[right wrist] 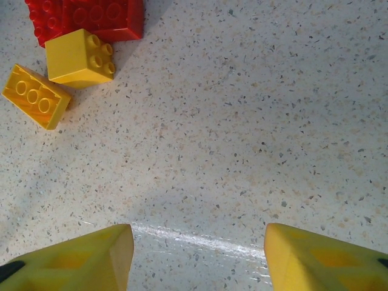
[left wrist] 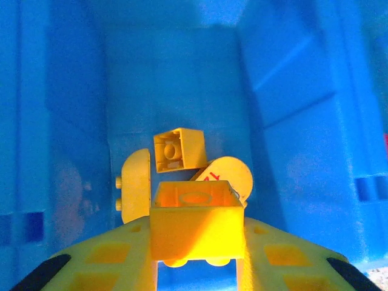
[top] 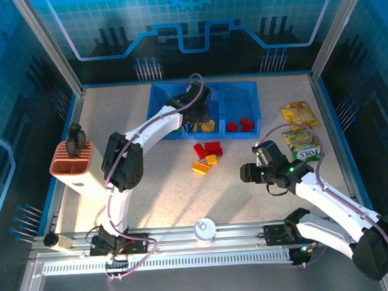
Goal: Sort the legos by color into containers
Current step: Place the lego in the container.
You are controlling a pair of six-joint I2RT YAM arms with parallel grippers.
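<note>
Right gripper (right wrist: pixel 199 245): fingers spread wide, empty, over speckled table (right wrist: pixel 254 121) short of translucent blue three-compartment plastic tray (top: pixel 240 86) | its wrist view: small yellow square brick (right wrist: pixel 79 57), red studded bricks (right wrist: pixel 91 18) loose before tray | left gripper (left wrist: pixel 197 248) inside tray's middle compartment, clamping yellow studded brick (left wrist: pixel 195 212) above loose yellow pieces (left wrist: pixel 179 150); overhead, arm covers grip.

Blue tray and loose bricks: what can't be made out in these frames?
- Top view: the left arm covers the left and middle compartments of the blue tray; contents uncountable.
- Left wrist view: the held yellow brick cuts off the red print on the round piece.
- Right wrist view: red bricks cut off by the top edge.
</note>
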